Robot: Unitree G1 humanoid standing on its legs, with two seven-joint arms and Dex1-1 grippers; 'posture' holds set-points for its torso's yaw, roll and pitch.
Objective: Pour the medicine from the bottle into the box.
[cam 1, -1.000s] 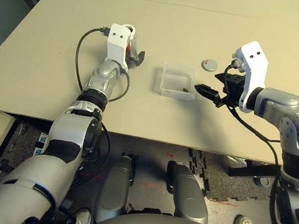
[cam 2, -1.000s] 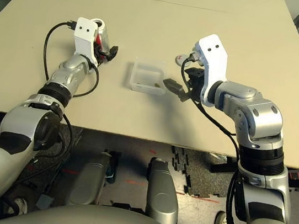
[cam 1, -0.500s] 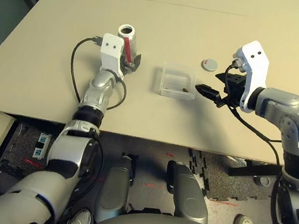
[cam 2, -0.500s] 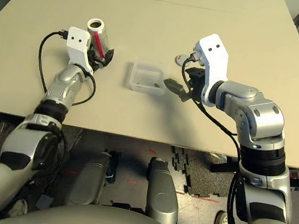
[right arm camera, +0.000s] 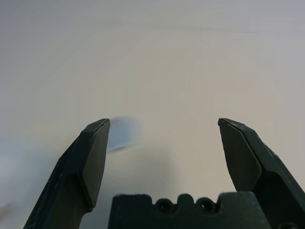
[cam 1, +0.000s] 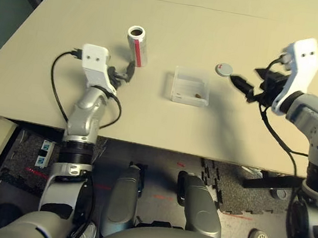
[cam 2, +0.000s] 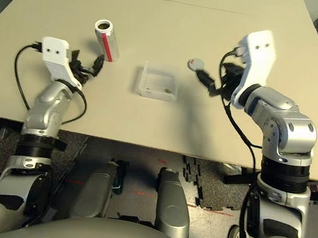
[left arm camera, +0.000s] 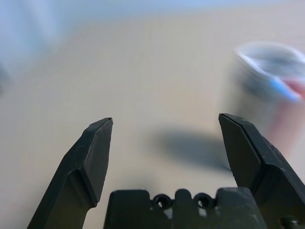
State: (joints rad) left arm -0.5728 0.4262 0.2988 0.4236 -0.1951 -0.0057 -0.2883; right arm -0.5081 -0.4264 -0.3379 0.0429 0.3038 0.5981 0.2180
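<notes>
The bottle (cam 1: pixel 138 46) stands upright at the back left of the table, its mouth open and a red stripe down its side. My left gripper (cam 1: pixel 124 74) is open just in front of it, apart from it; the left wrist view shows the bottle (left arm camera: pixel 271 90) beyond the right-hand fingertip (left arm camera: pixel 233 129). The clear box (cam 1: pixel 190 87) lies at the table's middle with the small brown medicine (cam 1: pixel 198 94) in its front right corner. My right gripper (cam 1: pixel 244 85) hangs open to the right of the box, holding nothing.
A loose grey disc cap (cam 1: pixel 223 69) lies behind and right of the box, close to my right gripper. The right wrist view shows the cap (right arm camera: pixel 121 133) by one fingertip. The table's front edge (cam 1: pixel 161 147) runs just below both arms.
My left gripper has drawn back from the bottle toward me and to the left, leaving it standing. My right arm has pulled away from the box, rightward and back.
</notes>
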